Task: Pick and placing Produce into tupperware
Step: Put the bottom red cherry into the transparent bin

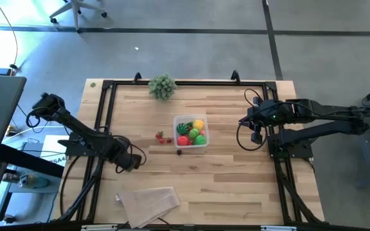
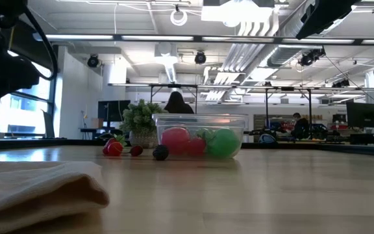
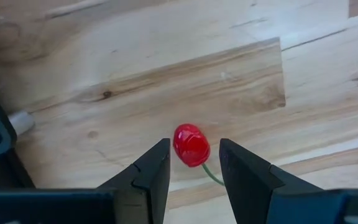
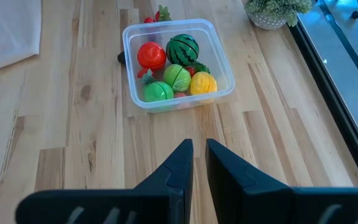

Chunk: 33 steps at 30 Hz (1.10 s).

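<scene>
A clear tupperware [image 1: 191,133] stands mid-table and holds several toy produce pieces: a red one, a striped watermelon ball [image 4: 182,48], two green ones and a yellow one. Loose red pieces [image 1: 162,136] and a dark berry [image 1: 179,152] lie on the wood to its left. A small red cherry [image 3: 191,145] with a green stem lies on the table near the left edge. My left gripper [image 1: 133,162] points down over it, open, one finger on either side of the cherry with gaps showing. My right gripper [image 4: 197,162] hangs shut above the table's right side.
A bushy grey-green plant [image 1: 162,85] stands at the far edge. A folded beige cloth [image 1: 148,202] lies at the near edge. A black frame [image 1: 101,122] runs along the table's sides. The loose red pieces and the dark berry lie between the cherry and the tupperware.
</scene>
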Available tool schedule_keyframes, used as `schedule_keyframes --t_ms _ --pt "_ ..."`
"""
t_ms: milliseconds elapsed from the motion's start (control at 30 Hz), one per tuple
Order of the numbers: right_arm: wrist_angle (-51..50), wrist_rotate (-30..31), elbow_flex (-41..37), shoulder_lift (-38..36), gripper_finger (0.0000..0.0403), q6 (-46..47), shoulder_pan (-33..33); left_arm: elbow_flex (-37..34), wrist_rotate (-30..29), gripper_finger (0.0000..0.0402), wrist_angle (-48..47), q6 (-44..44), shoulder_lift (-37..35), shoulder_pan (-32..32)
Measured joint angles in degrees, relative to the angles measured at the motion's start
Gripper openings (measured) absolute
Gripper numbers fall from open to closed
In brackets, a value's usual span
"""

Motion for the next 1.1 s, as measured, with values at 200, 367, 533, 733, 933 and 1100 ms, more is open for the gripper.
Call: schedule_keyframes --t_ms 200,367,533,733,933,1100 --pt "0.00 -0.01 0.00 -0.01 0.0034 0.01 0.01 0.00 -1.39 0.0129 -0.18 -3.51 0.02 -1.34" --pt "0.01 0.00 0.00 -0.01 0.0034 0.00 0.01 0.00 -1.43 0.0156 -0.49 -4.17 0.02 -1.25" --pt "0.00 -0.01 0.00 -0.02 0.0034 0.01 0.00 0.00 0.06 0.0200 -0.37 -2.90 1.21 -1.27" --pt "0.01 0.01 0.00 0.00 0.0034 0.00 -0.01 0.00 0.94 0.0213 0.93 -1.78 3.91 -1.27" --pt "0.00 0.00 0.00 -0.01 0.0034 0.00 -0.01 0.00 0.13 0.0214 1.28 -1.77 3.91 -1.27" --pt "0.01 0.00 0.00 -0.02 0.0034 0.01 0.01 0.00 0.06 0.0214 1.90 -1.31 5.02 -1.27"
